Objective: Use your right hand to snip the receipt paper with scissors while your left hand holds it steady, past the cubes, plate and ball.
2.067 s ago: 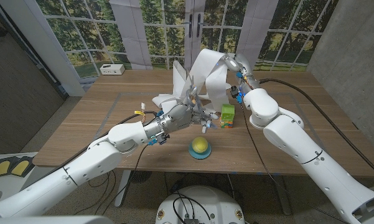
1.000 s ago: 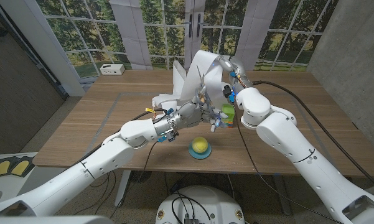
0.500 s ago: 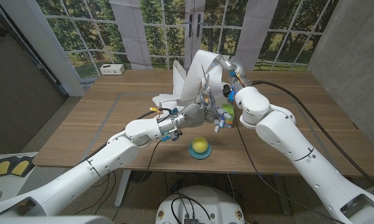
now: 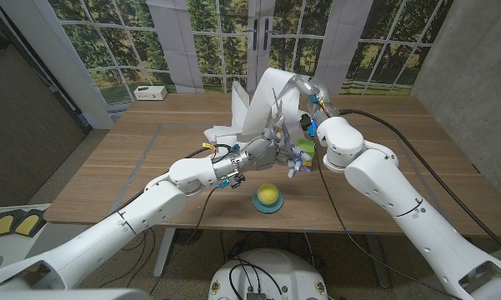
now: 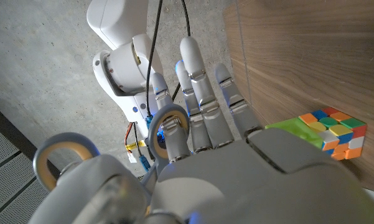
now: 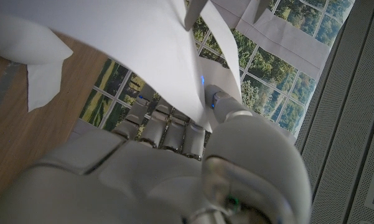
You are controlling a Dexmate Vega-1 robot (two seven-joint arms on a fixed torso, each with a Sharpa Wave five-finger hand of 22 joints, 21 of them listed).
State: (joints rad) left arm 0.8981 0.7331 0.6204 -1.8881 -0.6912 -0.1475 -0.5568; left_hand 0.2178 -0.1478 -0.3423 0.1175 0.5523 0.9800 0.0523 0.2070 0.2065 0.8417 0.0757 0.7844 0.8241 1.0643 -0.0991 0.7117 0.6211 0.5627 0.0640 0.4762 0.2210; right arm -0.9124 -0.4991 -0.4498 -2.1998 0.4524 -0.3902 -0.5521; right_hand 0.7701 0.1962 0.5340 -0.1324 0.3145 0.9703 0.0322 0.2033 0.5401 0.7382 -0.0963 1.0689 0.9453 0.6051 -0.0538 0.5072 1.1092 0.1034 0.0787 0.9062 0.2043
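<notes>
Reaching in from both bottom corners of the head view, two white robot arms meet over the middle of a brown wooden table (image 4: 108, 167). A long white strip of receipt paper (image 4: 271, 96) rises in a raised loop above the hands, with crumpled lengths lying on the table behind.

The right hand (image 4: 307, 90) is up against the top of the loop; in its wrist view the paper (image 6: 143, 50) hangs between its fingers (image 6: 155, 121) and thumb, which pinch it.

The left hand (image 4: 271, 152) carries silver scissors (image 4: 275, 117) with the blades pointing up at the paper; its wrist view shows a finger through a handle ring (image 5: 168, 127).

A multicoloured puzzle cube (image 4: 303, 154) sits just beside the left hand. Nearer the front edge, a yellow-green ball (image 4: 268, 195) rests on a small blue plate (image 4: 268, 206).
</notes>
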